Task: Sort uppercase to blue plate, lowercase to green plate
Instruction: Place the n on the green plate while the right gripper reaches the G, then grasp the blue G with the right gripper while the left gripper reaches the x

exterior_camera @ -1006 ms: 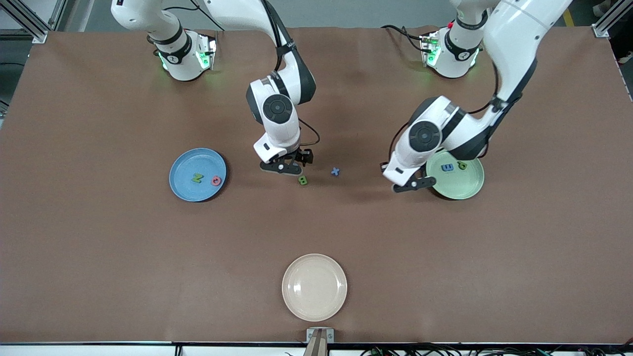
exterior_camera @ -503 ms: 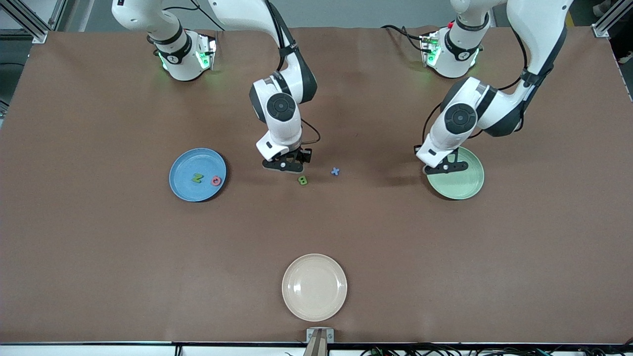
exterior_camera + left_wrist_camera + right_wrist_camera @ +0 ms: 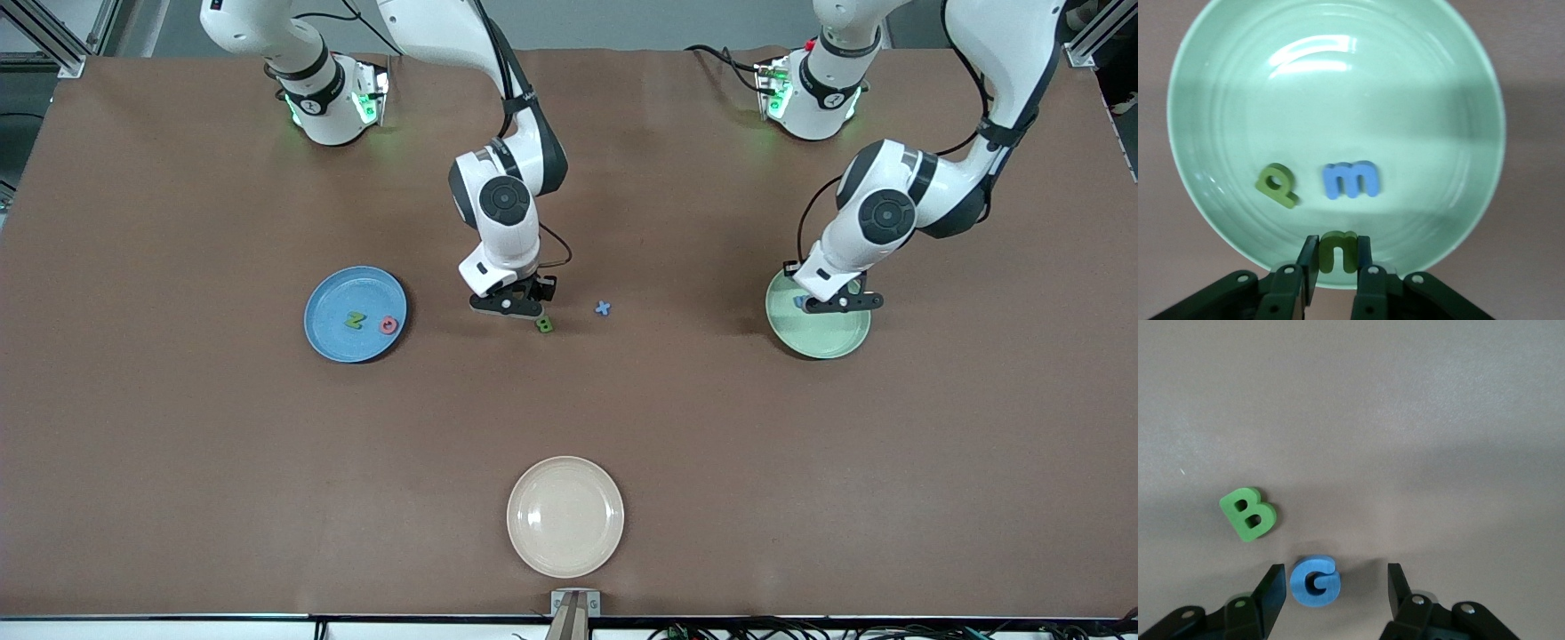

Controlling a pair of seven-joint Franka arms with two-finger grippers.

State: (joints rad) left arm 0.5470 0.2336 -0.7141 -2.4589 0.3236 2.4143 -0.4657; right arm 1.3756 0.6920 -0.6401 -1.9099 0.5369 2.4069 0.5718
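My left gripper (image 3: 833,303) is over the pale green plate (image 3: 822,342) and is shut on the green n (image 3: 1338,252). In the left wrist view the green p (image 3: 1277,185) and blue m (image 3: 1351,180) lie in that plate (image 3: 1218,87). My right gripper (image 3: 1335,579) is open and low over the table, with the blue G (image 3: 1315,581) between its fingers. The green B (image 3: 1248,513) lies beside it. In the front view the right gripper (image 3: 508,306) hides the G. The B (image 3: 543,324) and blue x (image 3: 604,308) lie on the table. The blue plate (image 3: 333,298) holds the green N (image 3: 355,320) and red Q (image 3: 388,324).
A cream plate (image 3: 565,516) sits near the table's front edge, nearer to the front camera than the letters. The brown table (image 3: 178,444) lies bare around the plates.
My left arm has swung toward its own end of the table, carrying the green n to over the green plate. My right gripper has shifted slightly over the G.
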